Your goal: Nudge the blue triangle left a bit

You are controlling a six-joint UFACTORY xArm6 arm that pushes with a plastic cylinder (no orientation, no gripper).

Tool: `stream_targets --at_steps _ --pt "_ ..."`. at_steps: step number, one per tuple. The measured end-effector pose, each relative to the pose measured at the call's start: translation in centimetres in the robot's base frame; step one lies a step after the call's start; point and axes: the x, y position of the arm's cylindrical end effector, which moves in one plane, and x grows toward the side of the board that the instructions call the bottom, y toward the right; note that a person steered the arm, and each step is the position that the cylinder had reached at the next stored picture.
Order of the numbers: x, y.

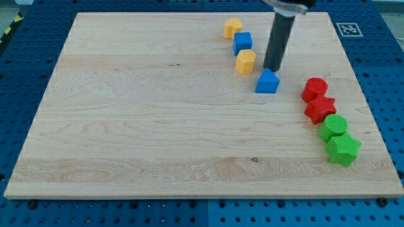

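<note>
The blue triangle [267, 82] lies on the wooden board [158, 113] in the view's upper right part. My tip [273, 67] stands just above the triangle's top edge in the view, touching it or nearly so. The rod rises from there to the view's top edge.
A yellow block [246, 62] lies just left of my tip, with a blue cube [242, 43] and a yellow heart-like block [232, 28] above it. At the right, running downward, lie a red cylinder [314, 89], a red star [320, 110], a green cylinder [333, 127] and a green star [343, 150].
</note>
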Motion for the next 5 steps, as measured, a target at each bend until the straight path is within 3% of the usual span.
stream_targets --at_steps 5 --pt "5.2 0.5"
